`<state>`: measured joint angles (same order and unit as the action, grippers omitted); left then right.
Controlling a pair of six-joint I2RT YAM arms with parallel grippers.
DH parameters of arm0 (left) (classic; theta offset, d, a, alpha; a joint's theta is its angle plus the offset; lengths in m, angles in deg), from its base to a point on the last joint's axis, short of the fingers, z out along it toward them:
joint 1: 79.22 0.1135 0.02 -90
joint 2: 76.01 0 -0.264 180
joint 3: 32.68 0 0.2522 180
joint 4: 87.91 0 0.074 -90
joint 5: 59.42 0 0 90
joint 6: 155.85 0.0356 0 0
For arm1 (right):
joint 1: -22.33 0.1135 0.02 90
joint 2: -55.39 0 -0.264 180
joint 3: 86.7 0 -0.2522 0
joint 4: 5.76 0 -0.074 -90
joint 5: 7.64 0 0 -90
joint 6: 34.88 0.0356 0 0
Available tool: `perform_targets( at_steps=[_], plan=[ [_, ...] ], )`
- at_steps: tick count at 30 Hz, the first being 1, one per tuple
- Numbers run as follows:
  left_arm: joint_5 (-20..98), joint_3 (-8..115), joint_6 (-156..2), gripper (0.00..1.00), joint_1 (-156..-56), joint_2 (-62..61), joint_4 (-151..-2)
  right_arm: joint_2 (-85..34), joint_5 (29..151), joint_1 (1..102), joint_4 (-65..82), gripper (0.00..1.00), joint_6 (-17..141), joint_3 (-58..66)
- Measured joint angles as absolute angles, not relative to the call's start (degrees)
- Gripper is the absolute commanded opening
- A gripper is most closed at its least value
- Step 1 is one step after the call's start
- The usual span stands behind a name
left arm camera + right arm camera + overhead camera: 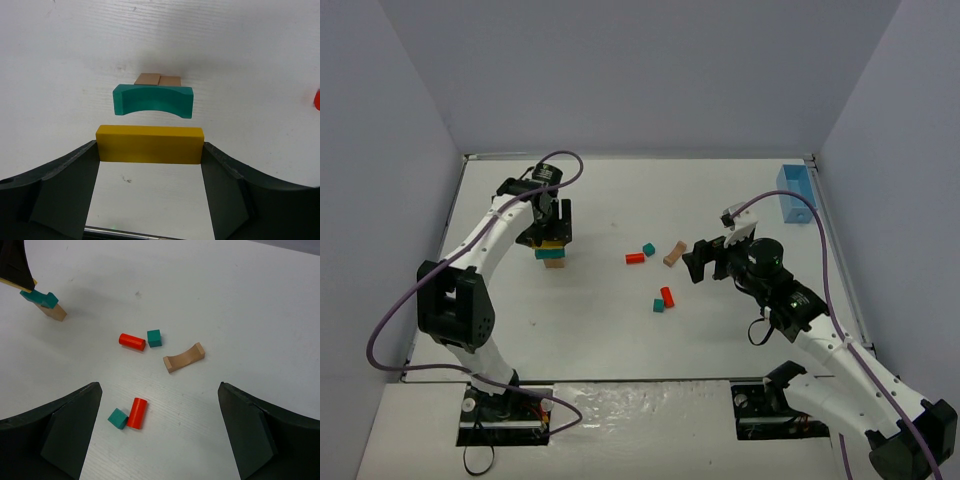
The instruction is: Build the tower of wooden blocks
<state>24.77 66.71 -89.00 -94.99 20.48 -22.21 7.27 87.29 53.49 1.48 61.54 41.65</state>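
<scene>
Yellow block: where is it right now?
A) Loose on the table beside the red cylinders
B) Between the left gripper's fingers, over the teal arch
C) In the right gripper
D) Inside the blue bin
B: the left wrist view shows the yellow block held between the fingers of the left gripper, over the teal arch that sits on the tan base.

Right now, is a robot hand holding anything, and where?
The left gripper pinches the yellow block by its two ends. The right gripper holds nothing.
</scene>
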Motion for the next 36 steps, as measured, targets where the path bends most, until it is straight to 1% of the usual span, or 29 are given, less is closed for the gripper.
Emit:
perform_targets(
  at_steps=[7, 22, 36],
  plan=[
    [25.3, 66.1, -88.0, 0.27, -94.6, 21.7, -24.4, 7.2, 87.3, 53.5, 1.5, 1.00, 61.5, 41.7],
    [26.1, 59.3, -87.3, 0.27, -93.4, 21.7, -30.4, 6.1, 87.3, 53.5, 1.6, 1.00, 61.5, 42.1],
    [26.4, 59.1, -87.2, 0.27, -93.4, 21.6, -31.6, 5.5, 87.3, 53.5, 1.6, 1.00, 61.3, 42.1]
  ],
)
